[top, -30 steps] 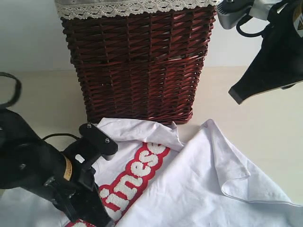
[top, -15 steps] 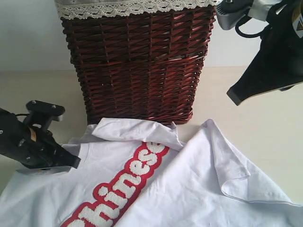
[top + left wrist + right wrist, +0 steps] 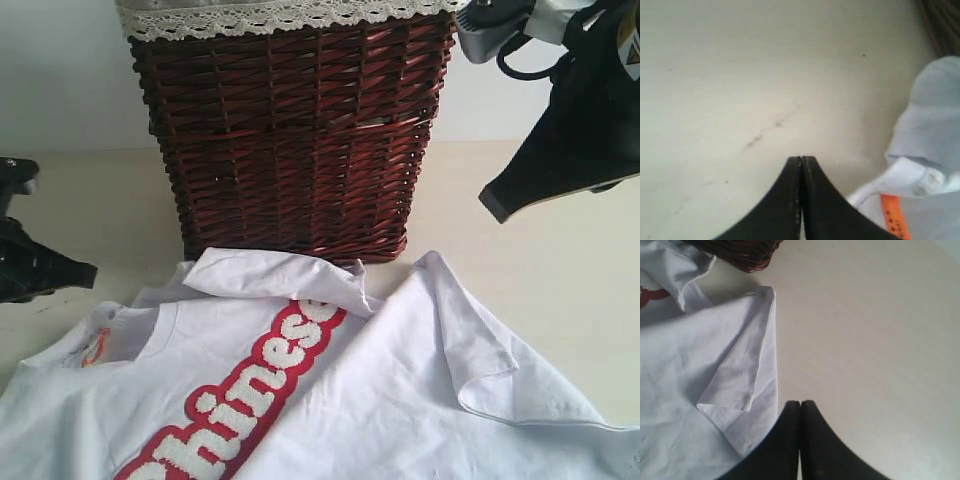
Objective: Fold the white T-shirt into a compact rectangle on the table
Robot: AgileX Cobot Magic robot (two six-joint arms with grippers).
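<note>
The white T-shirt [image 3: 420, 390] lies rumpled on the worktop [image 3: 560, 250], lettering up, one side flopped across the print, its upper edge just in front of the dark wicker basket [image 3: 290, 140]. Folding looks barely begun. The next move calls for gripping a free edge and laying it flat and square. The left pincer [image 3: 801, 167] is closed and empty, just beside the collar [image 3: 912, 175]. The right pincer [image 3: 800, 410], also closed on nothing, hangs raised near the shirt's turned-over corner.

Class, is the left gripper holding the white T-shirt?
No, the left gripper is shut on nothing over the table; the white T-shirt lies beside it.
</note>
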